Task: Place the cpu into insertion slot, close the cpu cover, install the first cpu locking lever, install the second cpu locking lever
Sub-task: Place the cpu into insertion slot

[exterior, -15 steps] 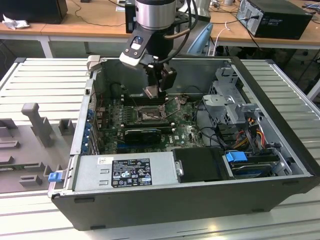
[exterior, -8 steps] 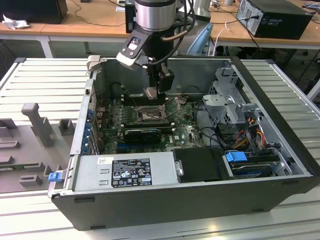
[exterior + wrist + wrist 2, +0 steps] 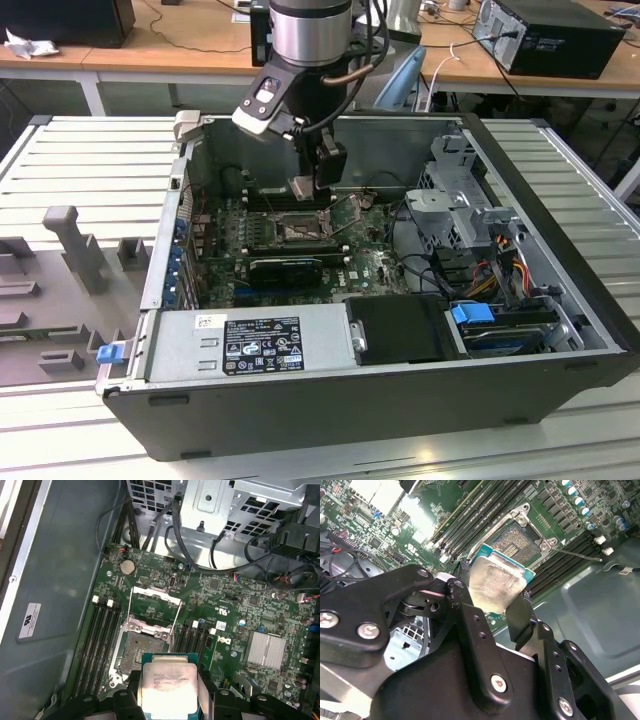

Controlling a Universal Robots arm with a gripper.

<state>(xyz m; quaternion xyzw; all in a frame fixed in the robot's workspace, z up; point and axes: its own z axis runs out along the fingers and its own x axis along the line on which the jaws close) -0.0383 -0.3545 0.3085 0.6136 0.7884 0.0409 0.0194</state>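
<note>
Cpu [image 3: 169, 692] — square, silvery-topped, green-rimmed — in claw [image 3: 492, 592]

Silvery cpu [image 3: 169, 686] with teal edge, black pincer [image 3: 492, 594], green motherboard [image 3: 227, 597], dark-centred insertion slot [image 3: 137, 652]

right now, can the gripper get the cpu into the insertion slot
Probably yes: the gripper holds the cpu near the insertion slot, the cpu cover is swung open, and nothing lies between.

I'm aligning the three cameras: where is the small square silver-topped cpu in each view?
Exterior view: silver-topped square cpu held by the black end effector.
First wrist view: cpu clamped, beside the square metal-rimmed insertion slot.
Second wrist view: cpu clamped, partly hiding that slot.
Shared landmark: the insertion slot.
</note>
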